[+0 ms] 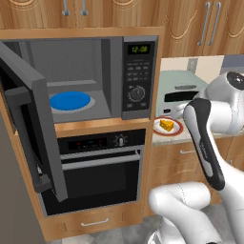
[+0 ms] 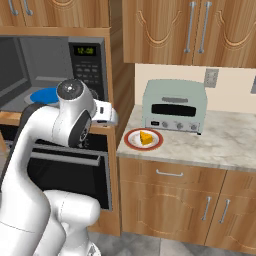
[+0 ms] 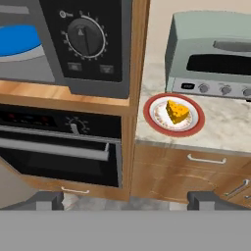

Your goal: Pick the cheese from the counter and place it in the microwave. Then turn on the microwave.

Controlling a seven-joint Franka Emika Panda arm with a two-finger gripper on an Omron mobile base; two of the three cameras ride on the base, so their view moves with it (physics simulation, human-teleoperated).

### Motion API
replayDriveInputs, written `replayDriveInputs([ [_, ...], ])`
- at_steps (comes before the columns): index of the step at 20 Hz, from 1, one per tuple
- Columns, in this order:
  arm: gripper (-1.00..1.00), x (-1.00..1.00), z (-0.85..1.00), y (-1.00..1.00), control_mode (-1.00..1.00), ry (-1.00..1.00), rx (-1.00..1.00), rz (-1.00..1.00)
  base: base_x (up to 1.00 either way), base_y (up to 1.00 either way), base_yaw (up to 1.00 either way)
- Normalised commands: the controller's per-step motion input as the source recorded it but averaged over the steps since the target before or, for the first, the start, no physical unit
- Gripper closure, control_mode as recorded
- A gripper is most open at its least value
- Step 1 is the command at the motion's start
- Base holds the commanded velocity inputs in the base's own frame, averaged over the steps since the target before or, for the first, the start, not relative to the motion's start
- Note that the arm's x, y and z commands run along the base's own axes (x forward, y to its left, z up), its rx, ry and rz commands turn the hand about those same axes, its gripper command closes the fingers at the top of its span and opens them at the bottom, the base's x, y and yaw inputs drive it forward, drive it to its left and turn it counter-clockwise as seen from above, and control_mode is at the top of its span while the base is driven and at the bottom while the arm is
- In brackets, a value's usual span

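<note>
From the left base view you see the microwave [image 1: 81, 78] with its door [image 1: 33, 119] swung wide toward you, a blue plate [image 1: 70, 101] inside, and the cheese [image 1: 167, 125] on a red-rimmed plate [image 1: 175, 129] at the tabletop's [image 1: 164, 139] left end, just beside the cabinet wall; your forearm partly covers the toaster oven. Watch the open door: it stands out into the room on the left, and a wide swing from cheese to cavity could clip its edge. From the right base view the cheese [image 2: 145, 138] sits near the tabletop's [image 2: 220, 145] front edge, with the toaster oven [image 2: 175, 106] close behind it, so you have little room behind and a drop in front; a sloppy push could slide the plate [image 2: 134, 141] off. The arm's wrist hovers near the microwave's corner, well short of the cheese. In the hand view the end effector [image 3: 126, 201] is spread wide and empty, fingertips [image 3: 47, 200] far apart at the bottom edge, cheese [image 3: 177, 112] ahead and right of centre. The wedge is small and sloped, so it could slip out of your grasp; free room lies mostly above the plate [image 3: 158, 120].
</note>
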Motion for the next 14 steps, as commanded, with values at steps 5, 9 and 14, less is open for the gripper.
replayDriveInputs([
  [5,-1.00,0.17,-0.10,-0.26,-1.00,0.09,0.00,0.00,0.00,0.00,0.00],
  [9,-1.00,0.19,-0.13,-0.19,-1.00,0.07,-0.01,0.00,0.00,0.00,0.00],
  [14,-1.00,0.22,-0.17,-0.13,-1.00,0.07,-0.05,0.00,0.00,0.00,0.00],
])
